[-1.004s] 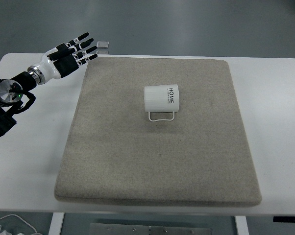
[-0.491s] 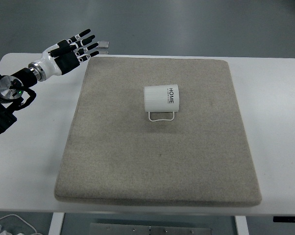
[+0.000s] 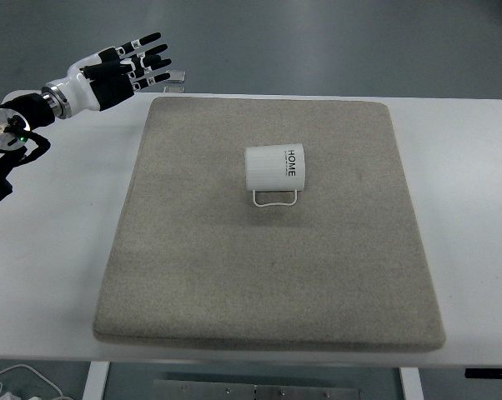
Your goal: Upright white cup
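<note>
The white cup [image 3: 275, 168] lies on its side near the middle of the grey felt mat [image 3: 268, 275], which covers most of the white table [image 3: 476, 208]. Its thin wire handle rests flat on the mat on the near side, and its mouth faces the right (the word HOME runs along its right end). The left hand [image 3: 122, 65] hangs above the table's far left corner, fingers spread wide and holding nothing, well apart from the cup.

White table [image 3: 472, 208] — grey mat [image 3: 268, 275]
</note>
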